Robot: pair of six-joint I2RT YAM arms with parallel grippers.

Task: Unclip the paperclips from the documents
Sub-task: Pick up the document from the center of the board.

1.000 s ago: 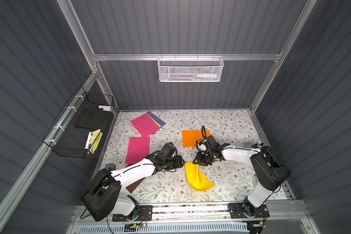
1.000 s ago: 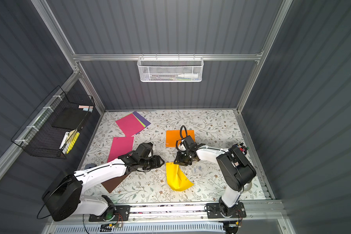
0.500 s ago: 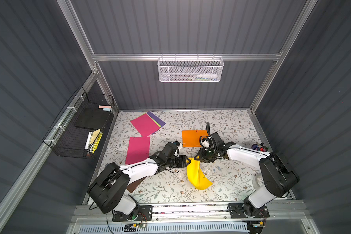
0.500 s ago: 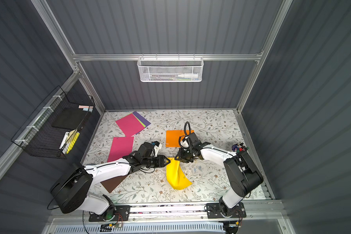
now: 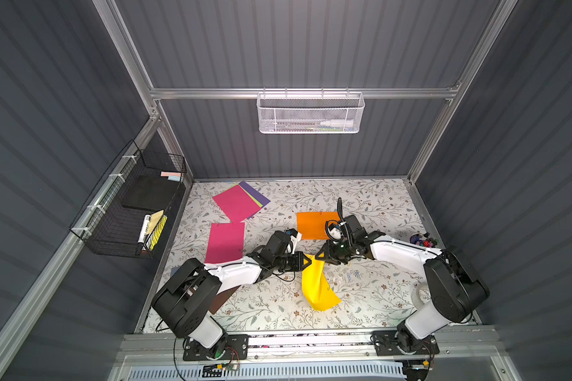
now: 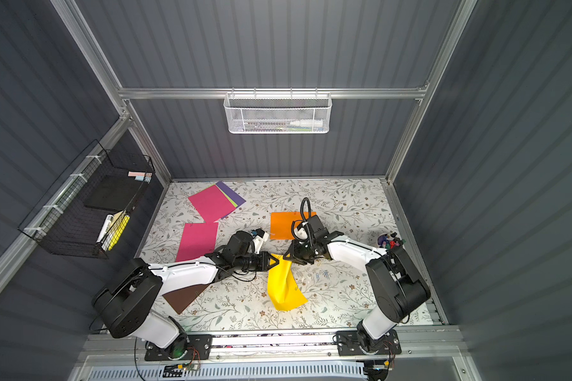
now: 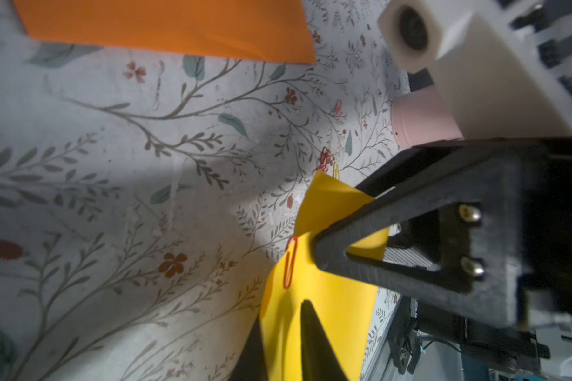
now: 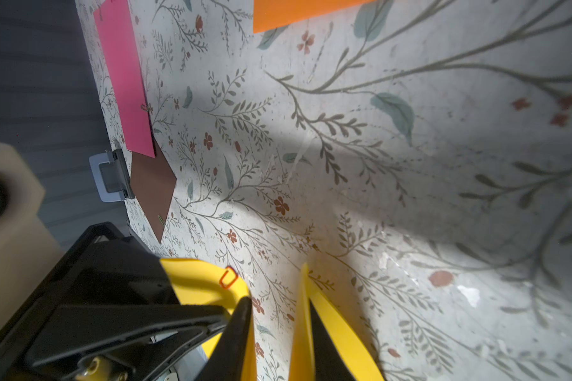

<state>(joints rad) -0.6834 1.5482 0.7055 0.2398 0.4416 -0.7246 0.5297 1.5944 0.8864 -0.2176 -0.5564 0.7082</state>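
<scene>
A yellow document (image 5: 317,283) stands lifted off the floral table, its top edge held between both grippers. My left gripper (image 5: 308,262) (image 7: 283,346) is shut on that edge. An orange paperclip (image 7: 290,262) (image 8: 228,277) sits just beyond its fingertips. My right gripper (image 5: 319,257) (image 8: 274,330) faces it, loosely around a curled fold of the same sheet, with a thin strip of table showing between its fingers. A yellow paperclip (image 7: 336,170) sticks out at the sheet's corner. Flat on the table lie the orange (image 5: 311,224), magenta (image 5: 225,242) and brown (image 6: 182,297) documents, plus a magenta-topped stack (image 5: 238,206).
Loose paperclips (image 5: 353,273) lie right of the yellow sheet. A cup of markers (image 5: 423,240) and a tape roll (image 5: 423,292) stand by the right edge. A black wire basket (image 5: 129,214) hangs on the left wall, a white one (image 5: 311,113) on the back wall.
My left gripper reached right to the raised yellow sheet and closed on its edge. My right gripper lifted the sheet higher and shifted slightly right.
</scene>
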